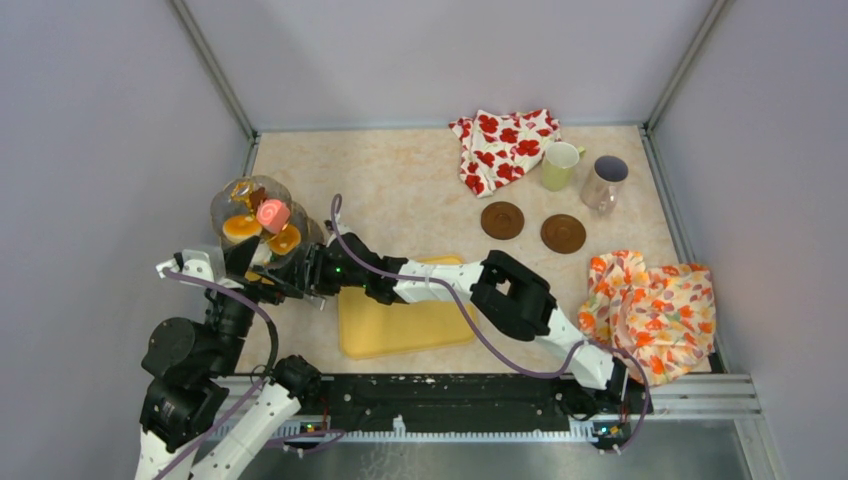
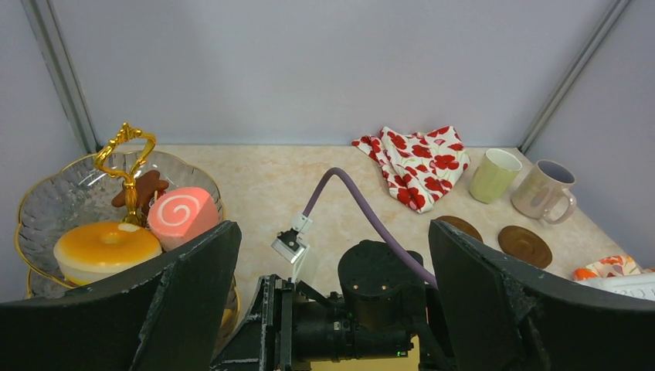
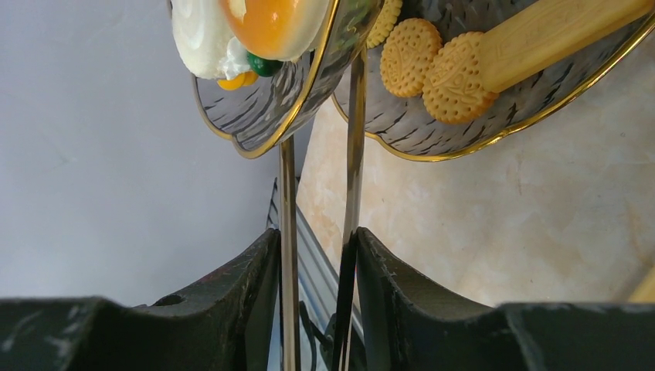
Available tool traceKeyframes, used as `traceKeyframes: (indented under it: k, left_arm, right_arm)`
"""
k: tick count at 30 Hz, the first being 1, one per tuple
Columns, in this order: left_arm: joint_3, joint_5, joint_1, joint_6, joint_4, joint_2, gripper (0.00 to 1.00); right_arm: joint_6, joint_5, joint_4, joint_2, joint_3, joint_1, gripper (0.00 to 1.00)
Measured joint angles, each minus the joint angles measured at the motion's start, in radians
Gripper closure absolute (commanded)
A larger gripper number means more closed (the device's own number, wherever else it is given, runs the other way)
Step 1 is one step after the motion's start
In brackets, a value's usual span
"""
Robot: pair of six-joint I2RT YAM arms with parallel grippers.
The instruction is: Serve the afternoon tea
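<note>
Top external view: a three-tier glass stand (image 1: 218, 206) stood at the left of the table, carrying a pink roll (image 1: 272, 215) and orange tarts (image 1: 241, 228). The right arm stretched across a yellow board (image 1: 400, 322), with the right gripper (image 1: 300, 274) just beside the stand. A pale-yellow mug (image 1: 560, 165) and a greyish mug (image 1: 605, 181) stood at the far right, near a red-flowered cloth (image 1: 503, 148) and behind two brown coasters (image 1: 502, 220). An orange-flowered cloth (image 1: 650, 312) lay by the right edge.

Left wrist view: the left gripper (image 2: 332, 232) was spread wide and grasped nothing, with the stand to its left. The pink roll lay on the top tier, next to an orange-topped sweet and in front of the gold handle (image 2: 123, 148).

Right wrist view: the right gripper's fingers (image 3: 232, 286) were clenched on metal tongs (image 3: 354, 154), whose two blades ran up toward the stand. Round biscuits (image 3: 409, 56) lay in the lower dish, and an orange tart sat in the dish above.
</note>
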Motion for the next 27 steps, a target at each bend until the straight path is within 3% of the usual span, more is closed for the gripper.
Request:
traceKeyframes:
  k: [6,11,27]
  left_arm:
    - [0.0,0.003,0.0,-0.005,0.0,0.0,0.01]
    - [0.0,0.008,0.0,-0.008,0.001,0.0,0.01]
    - [-0.013,0.018,0.0,-0.021,0.008,0.0,0.01]
  right_arm:
    - [-0.005,-0.002,0.02,-0.007,-0.023,0.0,0.62]
    - [-0.007,-0.004,0.056,-0.066,-0.138,0.001,0.62]
    - [-0.061,-0.002,0.116,-0.496,-0.623,0.009,0.62]
